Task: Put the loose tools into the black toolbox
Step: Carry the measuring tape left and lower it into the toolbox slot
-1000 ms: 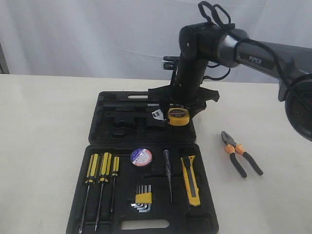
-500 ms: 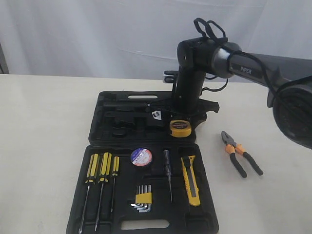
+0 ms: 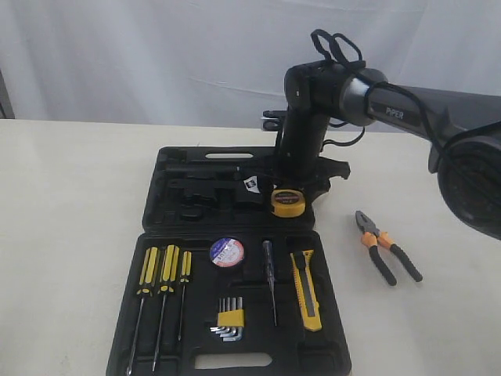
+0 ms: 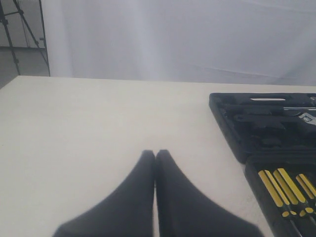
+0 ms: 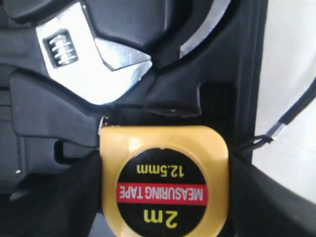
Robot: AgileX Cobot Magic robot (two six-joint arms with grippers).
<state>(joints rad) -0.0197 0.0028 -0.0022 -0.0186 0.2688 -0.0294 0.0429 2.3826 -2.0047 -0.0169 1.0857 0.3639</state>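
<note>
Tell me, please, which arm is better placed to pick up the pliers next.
Right: the pliers lie right of the toolbox, nearer the right pincer, though it must first release the tape measure. The left pincer is shut beyond the toolbox's opposite edge.

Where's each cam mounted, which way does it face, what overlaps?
Exterior: off the arms, facing the table slightly downward; sees the open black toolbox and pliers; shows the right arm, right gripper on the yellow tape measure.
Left wrist: on its arm, looks low across the table; shows the shut left gripper.
Right wrist: on its arm, looks down at the tape measure and a wrench; shows fingers flanking it.
Shared: exterior and left wrist both see the screwdrivers; exterior and right wrist, the tape measure.
</note>
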